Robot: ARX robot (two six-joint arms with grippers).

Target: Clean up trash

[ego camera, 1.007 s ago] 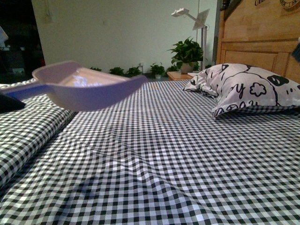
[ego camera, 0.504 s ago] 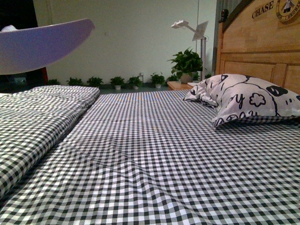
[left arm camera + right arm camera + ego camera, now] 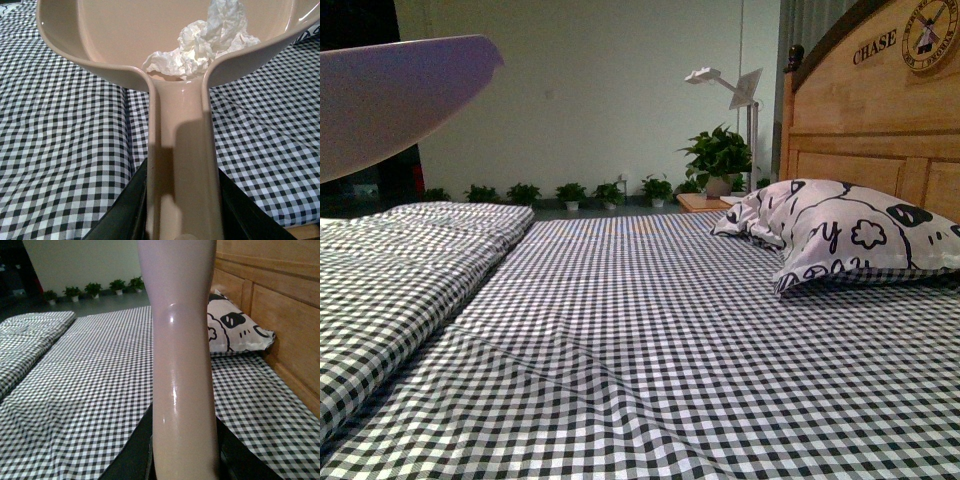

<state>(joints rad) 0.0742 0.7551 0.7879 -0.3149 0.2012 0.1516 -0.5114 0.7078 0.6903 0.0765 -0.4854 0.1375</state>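
Both fingers grip handles: left dustpan (image 3: 165, 60) holds trash (image 3: 202, 42) above open bedsheet (image 3: 650, 330).

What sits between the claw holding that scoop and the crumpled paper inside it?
In the left wrist view, only the dustpan's own long handle runs from the left gripper up to the paper wad, which rests where handle meets bowl.

Right claw (image 3: 182, 460) clamped on beige handle (image 3: 182, 355); checkered bed (image 3: 90, 380), pillow (image 3: 235, 332) beyond.
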